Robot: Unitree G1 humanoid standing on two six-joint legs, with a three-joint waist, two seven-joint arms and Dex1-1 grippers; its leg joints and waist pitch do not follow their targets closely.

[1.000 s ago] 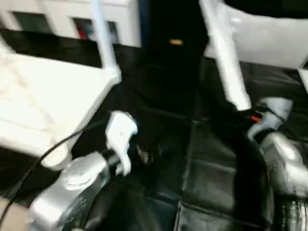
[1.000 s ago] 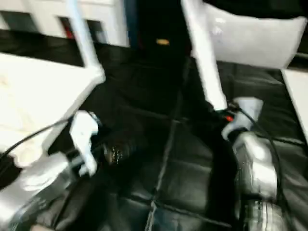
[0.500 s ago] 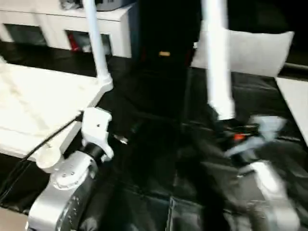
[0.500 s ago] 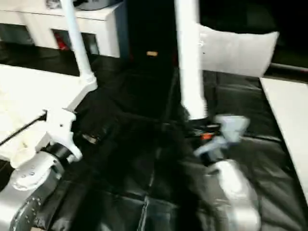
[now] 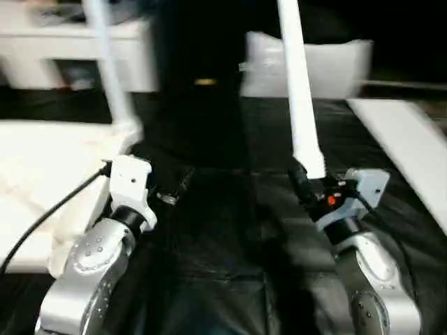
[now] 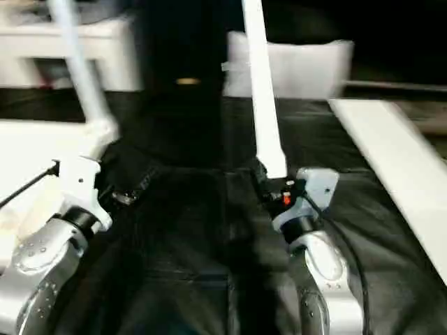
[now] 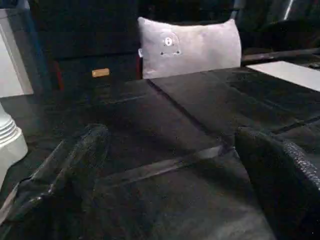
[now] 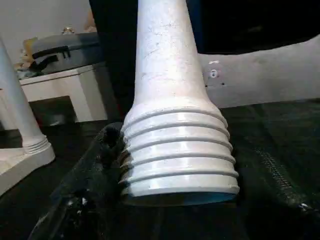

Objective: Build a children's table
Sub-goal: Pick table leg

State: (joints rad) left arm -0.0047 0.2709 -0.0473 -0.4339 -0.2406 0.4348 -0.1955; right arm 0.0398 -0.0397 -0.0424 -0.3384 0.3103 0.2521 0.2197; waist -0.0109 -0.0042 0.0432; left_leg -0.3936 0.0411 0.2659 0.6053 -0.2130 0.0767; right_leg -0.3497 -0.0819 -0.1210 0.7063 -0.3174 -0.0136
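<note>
Black sheeting covers the work surface we look down on, and it is the biggest thing before us. On it, at our left, lies the white tabletop, with one leg already standing up from its far right corner socket. Farther back a grey cushion leans against a dark wall, and a low white shelf unit stands behind the tabletop. A flat white board lies along the right side of the sheeting.

Between these we hold a second leg upright in our right gripper. Its ribbed end points down and sits between the two black fingers, which close against its sides; the rest of the tube rises past the top of our view. This leg stands well apart from the tabletop, over the middle of the sheeting.

Our left gripper hangs just beside the tabletop's right edge, fingers spread wide with only bare black sheeting between them, gripping nothing.
</note>
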